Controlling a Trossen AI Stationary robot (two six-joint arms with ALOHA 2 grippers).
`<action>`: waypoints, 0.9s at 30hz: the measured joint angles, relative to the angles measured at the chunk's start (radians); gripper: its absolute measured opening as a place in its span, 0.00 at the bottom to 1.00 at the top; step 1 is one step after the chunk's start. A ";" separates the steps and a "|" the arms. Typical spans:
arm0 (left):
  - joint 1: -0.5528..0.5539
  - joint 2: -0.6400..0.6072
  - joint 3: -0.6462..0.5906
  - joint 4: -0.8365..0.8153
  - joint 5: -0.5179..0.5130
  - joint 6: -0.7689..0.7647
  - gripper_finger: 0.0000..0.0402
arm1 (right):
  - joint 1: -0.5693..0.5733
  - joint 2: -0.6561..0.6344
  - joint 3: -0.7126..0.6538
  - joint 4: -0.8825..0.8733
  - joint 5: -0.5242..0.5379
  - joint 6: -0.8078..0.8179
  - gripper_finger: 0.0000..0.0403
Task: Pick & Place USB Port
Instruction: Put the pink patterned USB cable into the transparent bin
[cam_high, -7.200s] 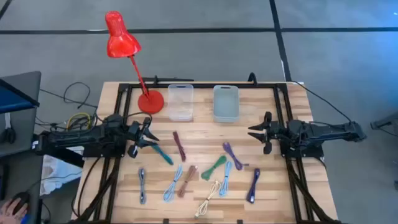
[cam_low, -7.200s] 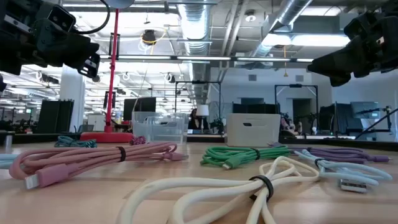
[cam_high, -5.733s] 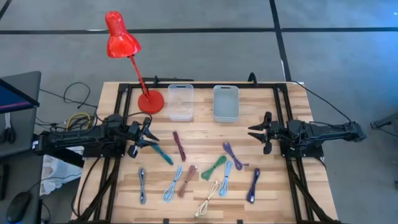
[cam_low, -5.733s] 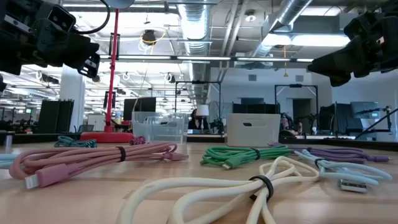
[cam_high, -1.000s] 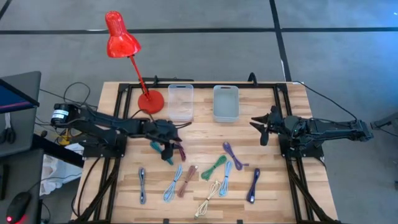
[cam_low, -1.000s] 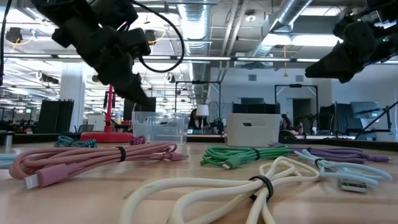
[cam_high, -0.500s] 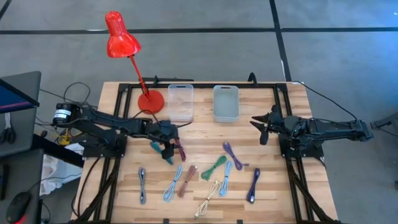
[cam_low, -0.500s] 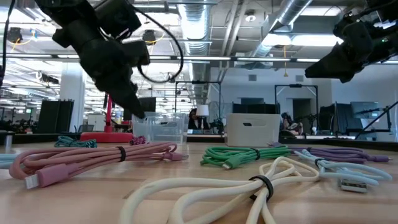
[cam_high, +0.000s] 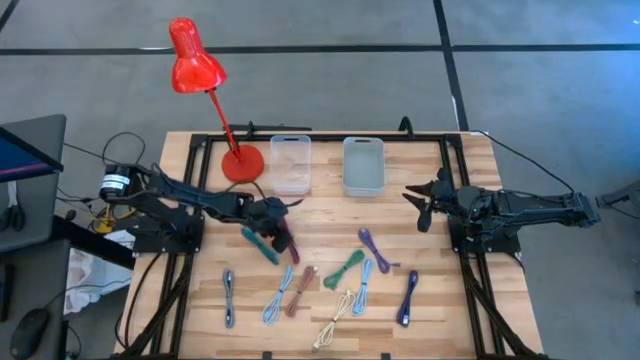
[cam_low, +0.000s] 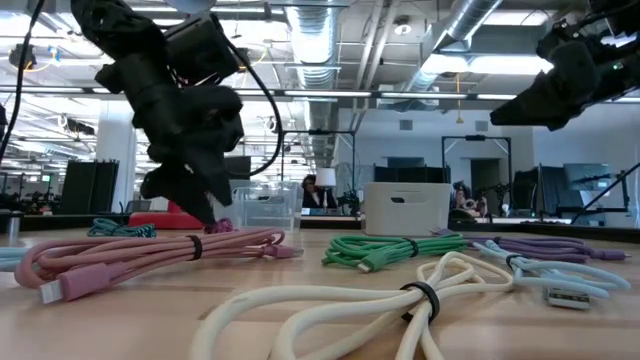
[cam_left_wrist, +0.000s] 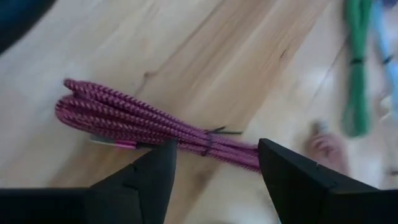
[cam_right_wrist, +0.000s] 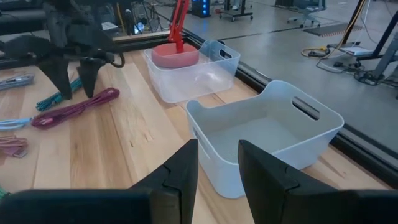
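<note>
A magenta braided cable bundle lies flat on the wooden table, left of centre. My left gripper is open and slants down over the bundle, one finger on each side of it near its tie. In the low view this gripper hangs just above the tabletop. My right gripper is open and waits in the air at the table's right, seen again in its own wrist view. It is clear of everything.
A clear bin and a grey-blue bin stand at the far edge, beside a red lamp. Several other tied cables lie nearer: teal, green, purple, cream, dark purple.
My left gripper has sunk toward the magenta cable and rolled about its own axis, so its fingers now straddle the bundle. The cable has not moved.
</note>
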 joint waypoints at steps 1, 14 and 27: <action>0.006 -0.003 0.003 0.002 0.021 -0.035 0.55 | 0.000 0.000 0.000 -0.005 0.000 0.000 0.27; 0.057 -0.007 0.007 0.009 0.199 -0.246 0.45 | 0.000 0.000 0.000 -0.101 0.023 0.001 0.27; 0.057 -0.008 0.007 0.148 0.180 -0.247 0.44 | 0.000 0.000 0.000 -0.101 0.022 0.001 0.27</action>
